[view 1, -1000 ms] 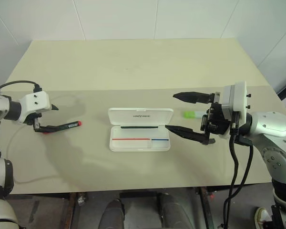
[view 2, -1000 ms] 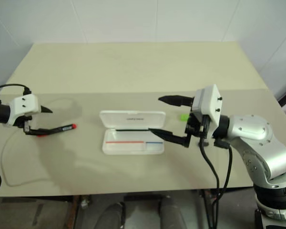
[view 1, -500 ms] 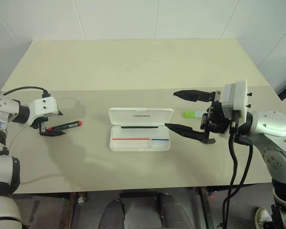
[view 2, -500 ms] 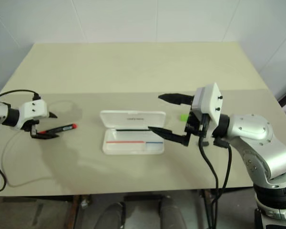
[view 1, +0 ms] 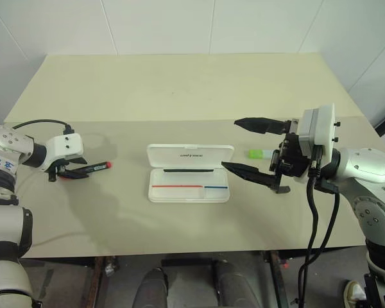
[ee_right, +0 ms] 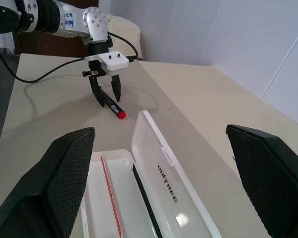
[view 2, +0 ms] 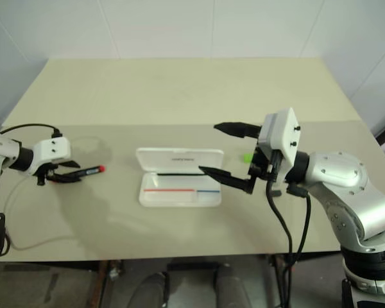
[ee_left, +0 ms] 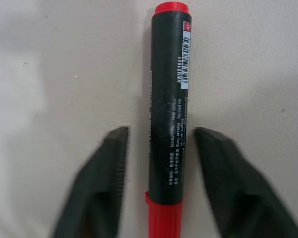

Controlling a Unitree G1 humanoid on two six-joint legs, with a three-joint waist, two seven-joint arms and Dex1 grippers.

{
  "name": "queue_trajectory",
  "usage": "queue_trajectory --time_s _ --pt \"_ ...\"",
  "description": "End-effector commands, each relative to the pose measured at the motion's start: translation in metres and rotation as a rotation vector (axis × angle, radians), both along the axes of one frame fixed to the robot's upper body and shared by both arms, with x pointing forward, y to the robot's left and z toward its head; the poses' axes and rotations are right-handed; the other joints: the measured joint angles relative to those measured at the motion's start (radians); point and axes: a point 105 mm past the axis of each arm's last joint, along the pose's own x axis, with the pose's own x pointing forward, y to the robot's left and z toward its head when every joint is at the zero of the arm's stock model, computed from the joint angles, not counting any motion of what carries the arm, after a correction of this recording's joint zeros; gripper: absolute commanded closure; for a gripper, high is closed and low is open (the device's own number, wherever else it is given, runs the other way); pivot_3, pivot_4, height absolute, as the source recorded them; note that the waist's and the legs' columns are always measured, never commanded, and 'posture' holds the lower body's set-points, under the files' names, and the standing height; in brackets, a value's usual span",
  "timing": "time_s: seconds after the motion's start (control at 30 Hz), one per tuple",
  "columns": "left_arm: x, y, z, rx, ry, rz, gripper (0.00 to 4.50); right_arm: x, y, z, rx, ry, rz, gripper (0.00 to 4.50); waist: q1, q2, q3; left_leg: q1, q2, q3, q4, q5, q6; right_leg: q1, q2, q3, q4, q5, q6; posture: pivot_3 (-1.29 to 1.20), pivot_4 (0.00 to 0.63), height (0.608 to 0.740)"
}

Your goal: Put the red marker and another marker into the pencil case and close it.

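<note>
The red marker (view 1: 91, 169) lies flat on the table at the left, its red end toward the pencil case (view 1: 188, 190). My left gripper (view 1: 69, 171) is down over its dark barrel (ee_left: 168, 114). The fingers (ee_left: 105, 173) straddle the barrel, open, with a narrow gap on each side. The white case sits in the middle with its lid (view 1: 190, 154) folded back. My right gripper (view 1: 231, 144) hovers wide open over the case's right end, holding nothing. The green-capped marker (view 1: 259, 153) lies on the table just right of the case, partly behind that gripper.
A black cable (view 1: 35, 122) loops from my left wrist across the table's left side. The beige table (view 1: 179, 90) stretches back to a white wall. Its front edge runs close below the case.
My left gripper has dropped down onto the red marker, and its fingers have narrowed around the barrel. The right arm has held still.
</note>
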Motion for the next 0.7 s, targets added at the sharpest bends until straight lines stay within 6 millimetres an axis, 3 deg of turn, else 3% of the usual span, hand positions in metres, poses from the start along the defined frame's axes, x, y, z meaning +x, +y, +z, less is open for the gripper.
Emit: queue_trajectory --time_s 0.03,0.07,0.23,0.33,0.43,0.57,0.7 --pt "0.002 0.002 0.007 0.007 -0.024 0.01 3.74 -0.006 0.002 0.011 0.013 -0.057 0.006 0.0 0.0 0.0 0.0 0.0 0.0 0.0 0.0 0.0 0.0 0.0 0.0 0.0 0.0 0.0 0.0 0.0 0.15 0.74" --pt "0.002 0.002 0.006 0.006 -0.022 0.01 3.94 -0.006 0.002 0.011 0.013 -0.057 0.005 0.0 0.0 0.0 0.0 0.0 0.0 0.0 0.0 0.0 0.0 0.0 0.0 0.0 0.0 0.0 0.0 0.0 0.15 0.74" --pt "0.002 0.0 0.006 -0.038 -0.038 0.014 3.95 -0.006 0.002 0.011 0.013 -0.059 0.004 0.0 0.0 0.0 0.0 0.0 0.0 0.0 0.0 0.0 0.0 0.0 0.0 0.0 0.0 0.0 0.0 0.0 0.15 0.74" --pt "0.001 -0.023 0.02 -0.264 -0.029 -0.05 3.95 -0.006 0.002 0.01 0.012 -0.059 0.004 0.0 0.001 0.0 0.0 0.0 0.0 0.0 0.0 0.0 0.0 0.0 0.0 0.0 0.0 0.0 0.0 0.0 0.15 0.74" --pt "-0.015 -0.034 0.025 -0.344 0.048 -0.178 3.95 -0.006 0.001 0.01 0.011 -0.058 0.002 0.0 0.001 0.0 0.0 -0.001 0.0 0.0 0.0 0.0 0.0 0.0 0.0 0.0 -0.001 0.0 0.0 0.0 0.15 0.74" --pt "-0.037 -0.027 0.017 -0.265 0.171 -0.194 3.95 -0.006 0.0 0.007 0.011 -0.037 0.005 0.0 -0.013 0.0 0.0 0.0 0.001 0.0 -0.002 0.0 0.0 0.0 0.0 0.001 -0.001 0.0 0.0 0.0 0.15 0.74" --pt "-0.067 -0.032 0.024 -0.268 0.305 -0.18 3.95 -0.004 0.0 0.005 0.006 -0.028 0.011 0.0 -0.016 0.0 0.0 -0.001 0.002 -0.001 -0.003 0.0 0.0 -0.001 0.001 0.001 0.0 -0.001 -0.001 0.0 0.15 0.74"
